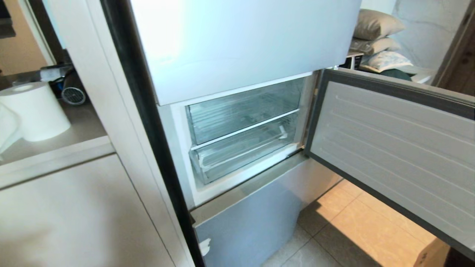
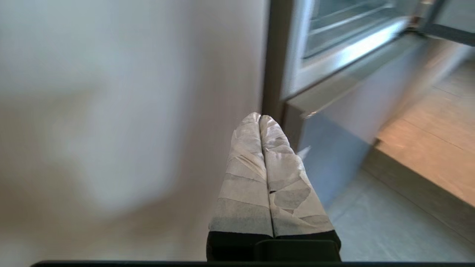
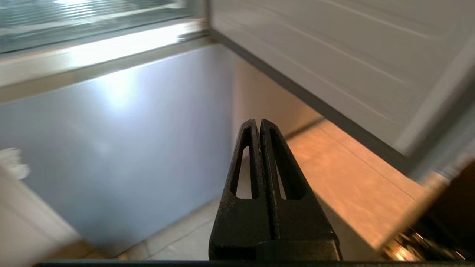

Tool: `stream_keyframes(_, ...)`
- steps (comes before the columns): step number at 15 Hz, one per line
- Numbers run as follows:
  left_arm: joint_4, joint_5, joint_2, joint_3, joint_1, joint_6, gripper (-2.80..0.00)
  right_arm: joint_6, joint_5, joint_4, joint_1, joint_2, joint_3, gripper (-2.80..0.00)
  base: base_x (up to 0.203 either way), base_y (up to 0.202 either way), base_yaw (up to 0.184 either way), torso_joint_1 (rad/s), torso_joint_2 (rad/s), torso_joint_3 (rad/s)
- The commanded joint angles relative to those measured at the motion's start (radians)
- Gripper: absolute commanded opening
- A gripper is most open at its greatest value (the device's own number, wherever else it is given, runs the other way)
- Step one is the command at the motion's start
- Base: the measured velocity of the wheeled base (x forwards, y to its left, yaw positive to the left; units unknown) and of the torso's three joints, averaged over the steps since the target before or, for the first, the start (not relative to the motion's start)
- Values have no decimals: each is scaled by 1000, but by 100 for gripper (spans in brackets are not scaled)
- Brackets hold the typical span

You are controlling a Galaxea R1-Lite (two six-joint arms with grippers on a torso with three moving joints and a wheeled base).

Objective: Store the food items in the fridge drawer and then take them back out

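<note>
The fridge's middle compartment stands open in the head view, with two clear plastic drawers pushed in. The lower one, the fridge drawer (image 1: 241,155), has a white tape piece at its front right corner. The clear bin (image 1: 245,109) sits above it. The food items are out of view. Neither arm shows in the head view. My left gripper (image 2: 260,116), its fingers wrapped in white tape, is shut on nothing and hangs low beside the fridge's left edge. My right gripper (image 3: 259,120), black, is shut and empty, low in front of the closed bottom door (image 3: 122,141).
The open compartment door (image 1: 393,148) swings out to the right over the tiled floor (image 1: 352,222). A paper towel roll (image 1: 35,111) stands on the counter at the left, above a pale cabinet (image 1: 74,215). A cardboard box corner (image 1: 434,254) shows at the bottom right.
</note>
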Motion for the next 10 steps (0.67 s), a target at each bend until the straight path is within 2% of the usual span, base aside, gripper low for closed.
stream_keyframes(1, 0, 0, 1, 0, 0, 0, -280, 0, 0, 0, 0, 1, 0, -280, -1, 5, -164, -2, 2, 11)
stream_keyframes(3, 0, 0, 1, 0, 0, 0, -280, -14, 3, -2, 0, 1, 0, -280, -2, 4, -120, 3, 0, 4)
stream_keyframes(5, 0, 0, 1, 0, -1, 0, -280, -7, 2, -2, 0, 40, 0, -280, 0, 0, 0, 0, 0, 0)
stream_keyframes(6, 0, 0, 1, 0, 0, 0, -280, -1, 2, -23, -1, 86, 0, -280, 0, 0, 0, 0, 0, 0)
stream_keyframes(7, 0, 0, 1, 0, 0, 0, -280, 18, 1, -111, -2, 129, -2, -280, 0, 0, 0, 0, 0, 0)
stream_keyframes(9, 0, 0, 1, 0, -1, 0, -280, 128, -28, -283, -21, 258, -53, -280, 0, 0, 0, 0, 0, 0)
stream_keyframes(10, 0, 0, 1, 0, 0, 0, -280, 220, -78, -325, -50, 340, -119, -280, 0, 0, 0, 0, 0, 0)
